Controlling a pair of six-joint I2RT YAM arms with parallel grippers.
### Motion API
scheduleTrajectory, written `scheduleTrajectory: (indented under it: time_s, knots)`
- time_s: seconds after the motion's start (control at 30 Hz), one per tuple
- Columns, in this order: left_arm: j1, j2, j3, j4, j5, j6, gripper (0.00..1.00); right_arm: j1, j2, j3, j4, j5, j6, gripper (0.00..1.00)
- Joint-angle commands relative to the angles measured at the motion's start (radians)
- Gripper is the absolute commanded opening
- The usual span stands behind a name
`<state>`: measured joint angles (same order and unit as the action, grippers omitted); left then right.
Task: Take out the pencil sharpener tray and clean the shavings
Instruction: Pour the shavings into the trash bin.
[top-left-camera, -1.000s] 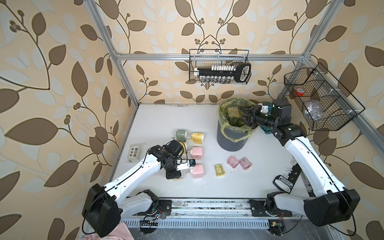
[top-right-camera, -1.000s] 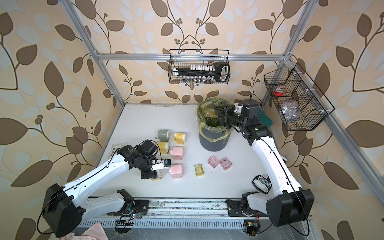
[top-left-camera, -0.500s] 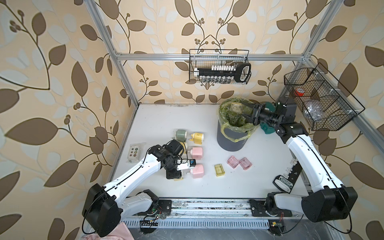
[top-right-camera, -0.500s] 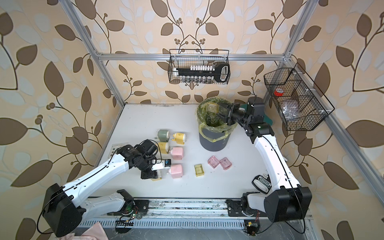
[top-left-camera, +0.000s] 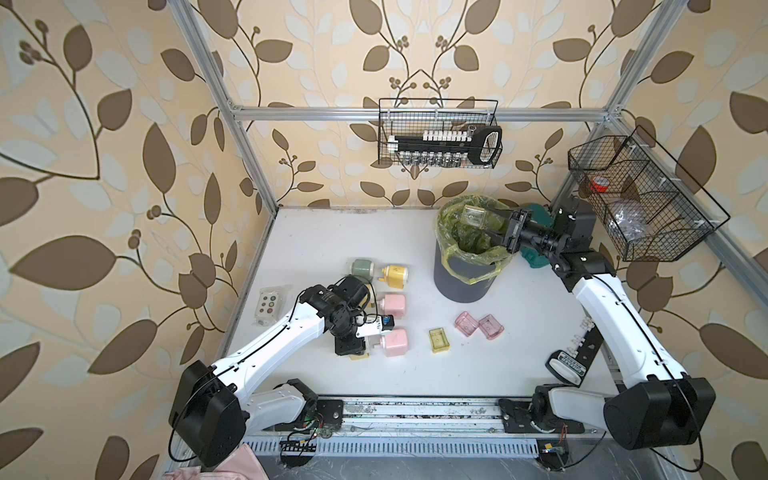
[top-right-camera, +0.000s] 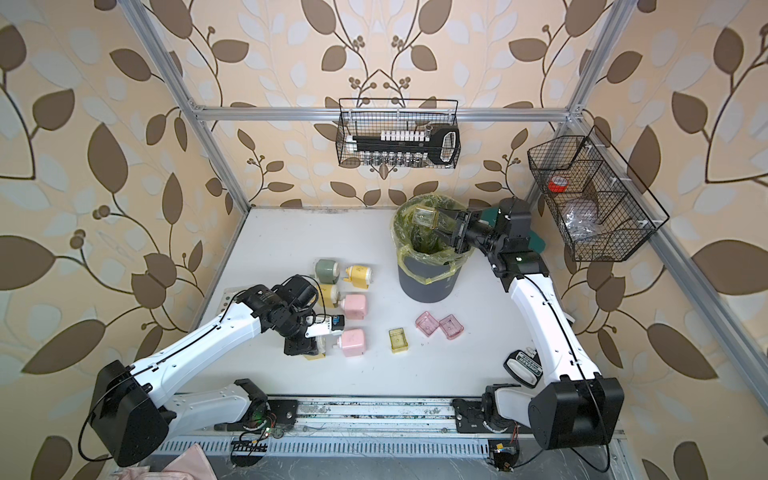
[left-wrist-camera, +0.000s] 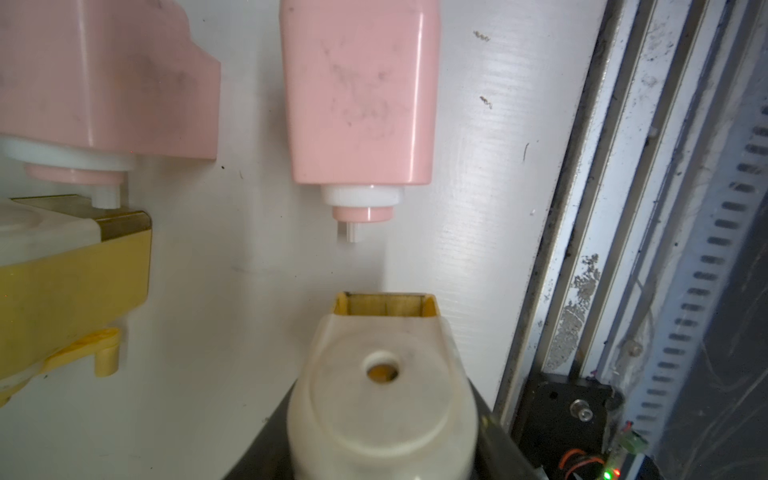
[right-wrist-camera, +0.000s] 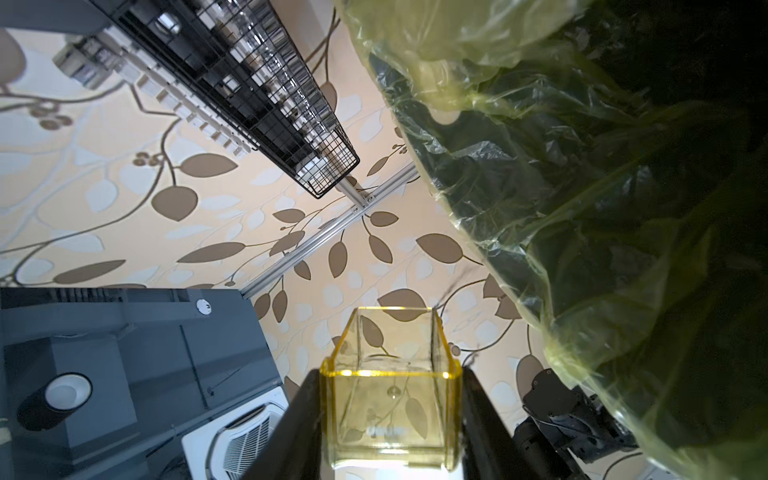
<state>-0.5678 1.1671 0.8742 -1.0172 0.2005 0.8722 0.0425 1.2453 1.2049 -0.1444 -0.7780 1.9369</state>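
Between the two black fingers of the right gripper (right-wrist-camera: 390, 376), low centre of the right wrist view, sits the yellow translucent tray (top-left-camera: 473, 216). The jaws pinch it at its side walls, and the wallpaper pattern reads plainly through it. In both top views the tray hangs at the upper right of centre, over the mouth of the yellow-green liner (top-left-camera: 457, 245) in the grey bin (top-left-camera: 463, 286), towards the liner's far rim.

The left gripper (left-wrist-camera: 382, 440), bottom centre of the left wrist view, is clamped on the sides of the cream-and-yellow pencil sharpener (left-wrist-camera: 380, 386). The tray slot (left-wrist-camera: 386, 304) gapes at the sharpener's far end. In both top views this sharpener lies lower left of centre, largely covered by the gripper, just beside a pink sharpener (top-left-camera: 395, 342).

A second pink sharpener (top-left-camera: 395, 304) lies just above the first. Further up stand a green sharpener (top-left-camera: 363, 267) and a yellow sharpener (top-left-camera: 397, 272), side by side.

A small yellow tray (top-left-camera: 439, 340) lies alone near frame centre. Two pink trays (top-left-camera: 467, 324), touching each other, lie to its right, below the bin.

A few dark curled bits (left-wrist-camera: 482, 36) lie on the white table (top-left-camera: 332, 232), near the pink sharpener in the left wrist view.
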Motion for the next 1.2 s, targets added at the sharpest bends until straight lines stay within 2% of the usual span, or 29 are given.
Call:
scheduleTrajectory:
  time_s: [0.0,0.07,0.13,0.17,0.2,0.23,0.27,0.37,0.4,0.43,0.47,0.53,0.57,0.6,0.63,0.67,0.7,0.73,0.8,0.87,1.03,1.17]
  knots:
    - [0.005,0.004,0.042,-0.023,0.025,0.004,0.0,-0.017,-0.009,0.012,-0.079,-0.032,-0.097,0.0]
    - [0.004,0.008,0.053,-0.035,0.027,0.001,0.0,-0.004,-0.041,-0.013,0.033,-0.026,-0.055,0.0]
    - [0.004,-0.003,0.046,-0.025,0.03,0.002,0.0,-0.006,-0.04,0.021,0.018,0.011,-0.169,0.0]
    - [0.003,-0.003,0.042,-0.023,0.031,0.003,0.0,-0.018,-0.003,0.004,0.017,-0.025,-0.159,0.0]
    - [0.004,0.003,0.047,-0.025,0.03,0.004,0.0,-0.02,0.029,-0.049,0.061,-0.086,-0.059,0.0]
    - [0.004,0.008,0.054,-0.032,0.03,0.001,0.0,-0.008,0.037,-0.104,0.226,-0.103,0.046,0.0]
    - [0.003,0.011,0.061,-0.039,0.031,-0.003,0.0,0.008,0.03,-0.119,0.319,-0.081,0.08,0.0]
    - [0.003,-0.003,0.055,-0.03,0.03,0.003,0.0,-0.007,0.005,-0.008,-0.033,-0.045,-0.19,0.0]
    - [0.003,-0.001,0.054,-0.027,0.028,0.004,0.0,-0.022,0.001,-0.028,-0.023,-0.099,-0.146,0.0]
    - [0.003,0.003,0.054,-0.029,0.025,0.006,0.0,-0.02,-0.019,-0.058,0.089,-0.116,-0.074,0.0]
    - [0.003,0.005,0.053,-0.024,0.026,0.006,0.0,-0.01,-0.051,-0.059,0.149,-0.077,-0.065,0.0]
    - [0.003,0.008,0.045,-0.01,0.03,0.007,0.0,-0.011,-0.042,0.031,-0.095,-0.011,-0.275,0.0]
    - [0.002,0.018,0.049,-0.01,0.03,0.007,0.0,-0.03,-0.008,0.04,-0.184,-0.06,-0.301,0.0]
    - [0.002,0.032,0.063,-0.021,0.028,0.004,0.0,-0.031,-0.006,-0.007,-0.066,-0.13,-0.22,0.0]
    - [0.001,0.038,0.072,-0.027,0.025,0.0,0.0,-0.016,-0.031,-0.051,0.102,-0.117,-0.15,0.0]
    - [0.001,0.035,0.073,-0.021,0.025,-0.001,0.0,0.001,-0.065,-0.06,0.113,-0.051,-0.161,0.0]
    - [0.001,0.031,0.067,-0.012,0.023,0.003,0.0,0.003,-0.074,-0.036,0.027,-0.013,-0.239,0.0]
    - [0.003,0.034,0.063,-0.006,0.016,0.008,0.0,-0.006,-0.061,-0.014,-0.027,-0.03,-0.293,0.0]
    - [0.003,0.049,0.072,-0.01,-0.003,0.008,0.0,-0.011,-0.048,-0.025,0.047,-0.095,-0.298,0.0]
    - [0.002,0.06,0.075,-0.006,-0.006,0.008,0.0,0.0,-0.08,-0.045,0.1,-0.042,-0.351,0.0]
    - [0.002,0.102,0.088,0.007,-0.051,0.013,0.0,0.0,-0.166,0.018,-0.149,0.082,-0.779,0.0]
    - [0.002,0.127,0.081,0.028,-0.091,0.019,0.0,0.036,-0.231,0.036,-0.27,0.184,-1.049,0.0]
